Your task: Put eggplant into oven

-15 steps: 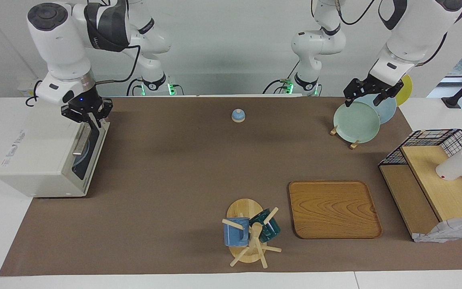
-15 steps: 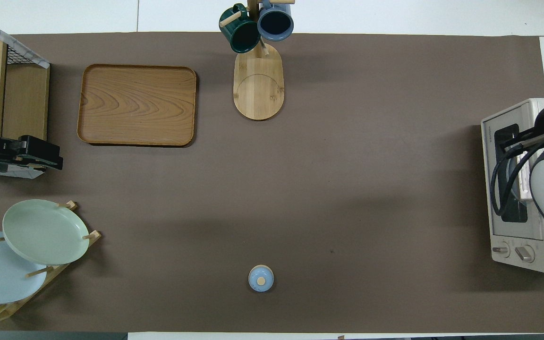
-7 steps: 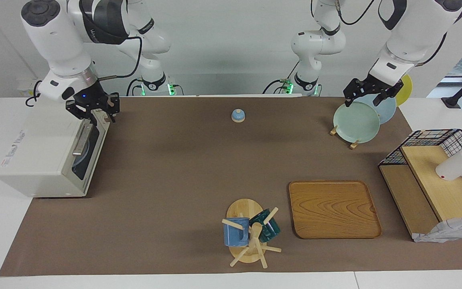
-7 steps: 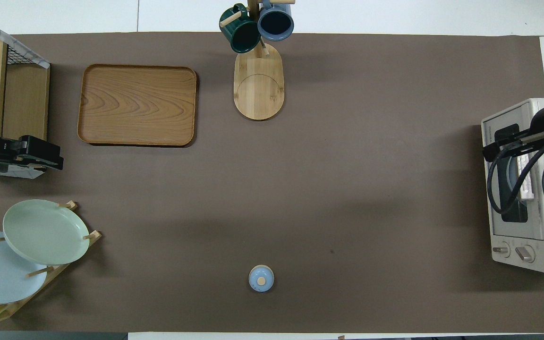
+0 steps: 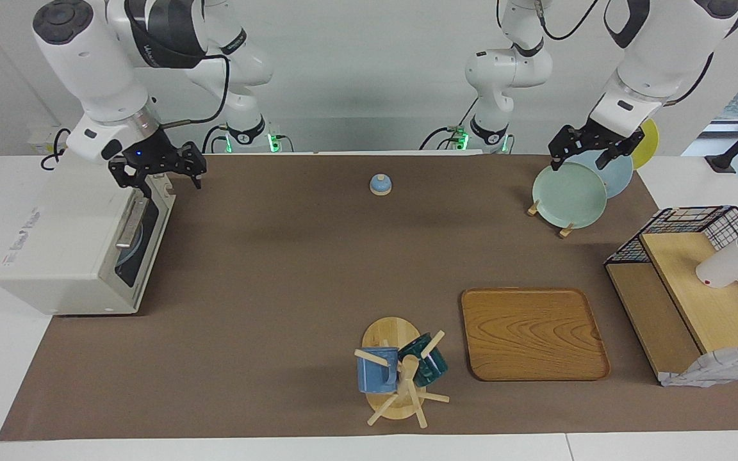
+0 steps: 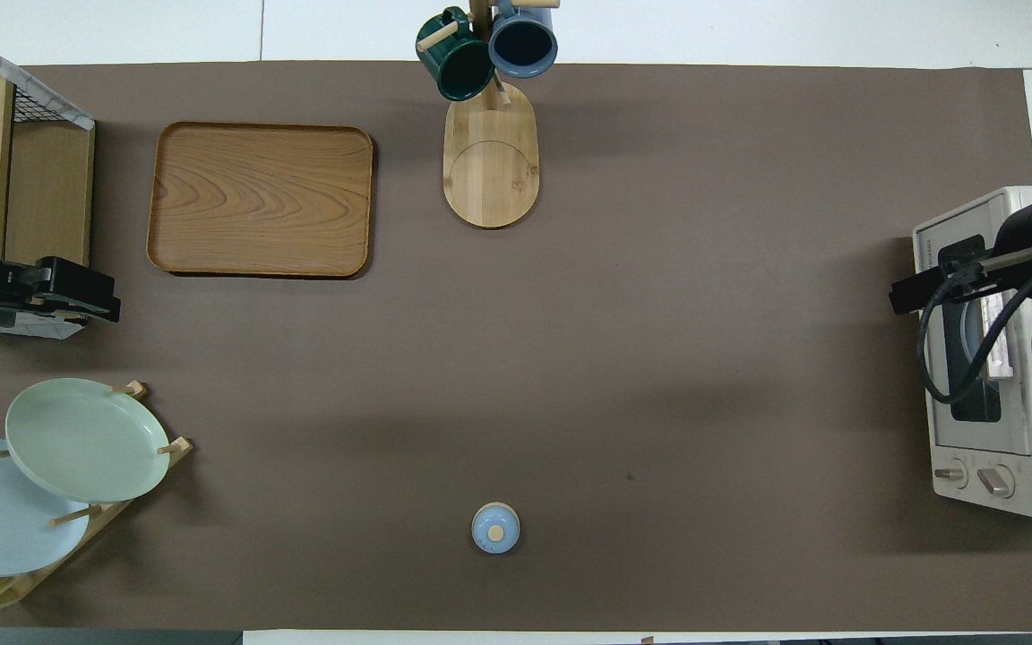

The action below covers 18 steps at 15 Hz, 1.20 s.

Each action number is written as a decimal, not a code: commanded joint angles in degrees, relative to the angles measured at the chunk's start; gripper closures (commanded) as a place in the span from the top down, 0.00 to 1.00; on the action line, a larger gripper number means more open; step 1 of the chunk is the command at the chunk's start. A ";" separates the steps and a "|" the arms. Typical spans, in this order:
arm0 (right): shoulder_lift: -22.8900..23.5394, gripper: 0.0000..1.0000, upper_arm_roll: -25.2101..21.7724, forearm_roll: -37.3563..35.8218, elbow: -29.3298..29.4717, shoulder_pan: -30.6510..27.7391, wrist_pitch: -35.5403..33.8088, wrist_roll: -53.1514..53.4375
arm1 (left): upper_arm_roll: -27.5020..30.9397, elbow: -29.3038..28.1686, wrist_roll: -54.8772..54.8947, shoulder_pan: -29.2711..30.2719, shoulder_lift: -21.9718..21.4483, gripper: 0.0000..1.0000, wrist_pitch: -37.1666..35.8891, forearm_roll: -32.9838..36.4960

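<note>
No eggplant is seen on the table in either view; it is judged to be already inside the oven (image 5: pixel 74 256), whose door is closed at the right arm's end of the table. Through the dark glass only a pale round shape is made out, so the eggplant's place cannot be confirmed. An eggplant would be expected to be light, fairly stiff, smooth-skinned and a bit slippery, best taken across its middle. The right gripper (image 5: pixel 165 174) is held over the oven's top front edge near the door handle (image 5: pixel 129 224), fingers spread, nothing pinched. In the overhead view the oven door is partly covered by the right arm and its cable. The left gripper (image 5: pixel 590 152) waits beside the plate rack (image 5: pixel 567 192), fingers spread and empty; in the overhead view it is cut off at the frame edge
</note>
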 commanded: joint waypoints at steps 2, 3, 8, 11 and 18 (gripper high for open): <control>-0.79 1.00 0.18 1.44 0.50 -0.89 -1.89 2.57 | 0.49 -1.43 -0.21 -0.20 -1.44 1.00 0.57 -0.59; -0.70 1.00 0.26 1.44 0.33 -0.54 -1.44 4.93 | 0.49 -1.43 -0.21 -0.20 -1.44 1.00 0.57 -0.59; 0.52 1.00 1.14 1.35 2.08 0.34 -2.05 7.94 | 0.49 -1.43 -0.21 -0.20 -1.44 1.00 0.57 -0.59; 1.93 1.00 3.43 0.31 6.37 0.16 -4.69 8.03 | 0.49 -1.43 -0.21 -0.20 -1.44 1.00 0.57 -0.59; 3.43 1.00 -0.52 -0.14 9.47 3.95 -8.56 7.86 | 0.49 -1.43 -0.21 -0.20 -1.53 1.00 0.57 -0.59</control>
